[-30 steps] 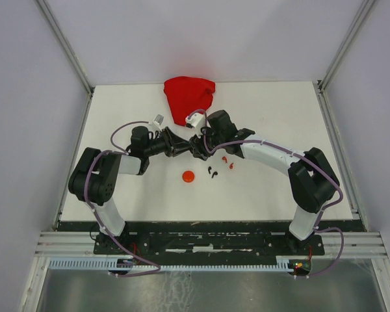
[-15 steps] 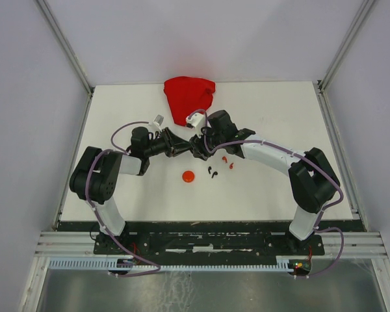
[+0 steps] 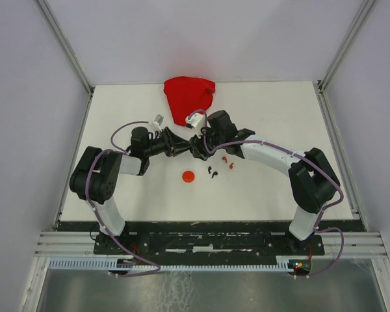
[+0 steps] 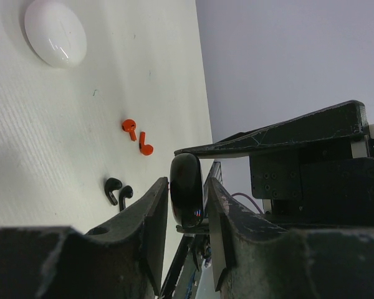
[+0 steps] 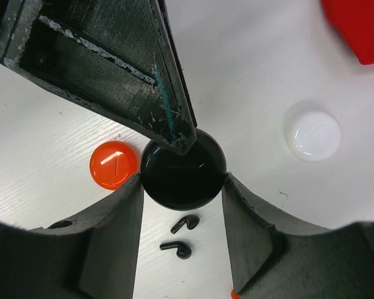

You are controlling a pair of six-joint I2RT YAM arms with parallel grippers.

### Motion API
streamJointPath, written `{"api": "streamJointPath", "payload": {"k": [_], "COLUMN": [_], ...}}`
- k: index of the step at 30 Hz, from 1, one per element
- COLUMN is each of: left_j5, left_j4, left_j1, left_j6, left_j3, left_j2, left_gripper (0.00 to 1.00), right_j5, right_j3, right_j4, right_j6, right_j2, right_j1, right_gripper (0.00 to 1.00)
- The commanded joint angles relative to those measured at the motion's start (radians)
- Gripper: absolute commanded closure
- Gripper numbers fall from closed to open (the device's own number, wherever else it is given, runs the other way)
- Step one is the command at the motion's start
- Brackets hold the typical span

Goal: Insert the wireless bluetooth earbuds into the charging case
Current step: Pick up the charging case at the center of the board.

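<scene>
Table: a flat white table [image 3: 279, 188] bears everything; both arms reach in to meet over its middle.
Cloth: a crumpled red cloth [image 3: 188, 97] lies at the far edge, just beyond the two wrists.
Left gripper: the left gripper [image 4: 186, 182] is part open around the flat faces of the black case, which shows edge-on between its fingers in the left wrist view.
Right gripper: the right gripper [image 5: 182, 177] is closed against the rim of the same case, one finger touching each side.
Black case: the glossy black round charging case [image 5: 182, 168] is lifted off the table, held by the right gripper only, its lid closed.
White case: a glossy white round case [image 5: 311, 132] lies closed on the table, near the cloth.
Red case: an orange-red round case [image 5: 114, 165] lies closed on the table, nearer the arm bases than the grippers.
Black earbuds: two tiny black stemmed earbuds [image 5: 186, 223] lie loose side by side on the table, beside the red case.
Red earbuds: two tiny red stemmed earbuds [image 4: 144, 146] lie loose together, near the black pair, apart from every case.
</scene>
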State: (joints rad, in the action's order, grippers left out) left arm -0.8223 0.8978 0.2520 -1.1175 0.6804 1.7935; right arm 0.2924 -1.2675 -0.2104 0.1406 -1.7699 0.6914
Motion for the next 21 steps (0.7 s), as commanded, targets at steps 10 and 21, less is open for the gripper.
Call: {"api": "streamJointPath", "payload": {"k": [10, 21], "left_j5": [-0.032, -0.034], "left_j4": [0.072, 0.075], "left_j1": [0.0, 0.004], "left_j6": [-0.034, -0.034], "left_j3": [-0.008, -0.007], "left_j2": [0.007, 0.007], "left_gripper": [0.65, 0.62], "right_j5": [0.017, 0.019], "right_j3": [-0.005, -0.009], "right_j4": [0.029, 0.028], "right_j6": [0.011, 0.011], "right_j2": [0.044, 0.043], "right_j1": [-0.004, -0.004], "right_gripper": [0.72, 0.72]}}
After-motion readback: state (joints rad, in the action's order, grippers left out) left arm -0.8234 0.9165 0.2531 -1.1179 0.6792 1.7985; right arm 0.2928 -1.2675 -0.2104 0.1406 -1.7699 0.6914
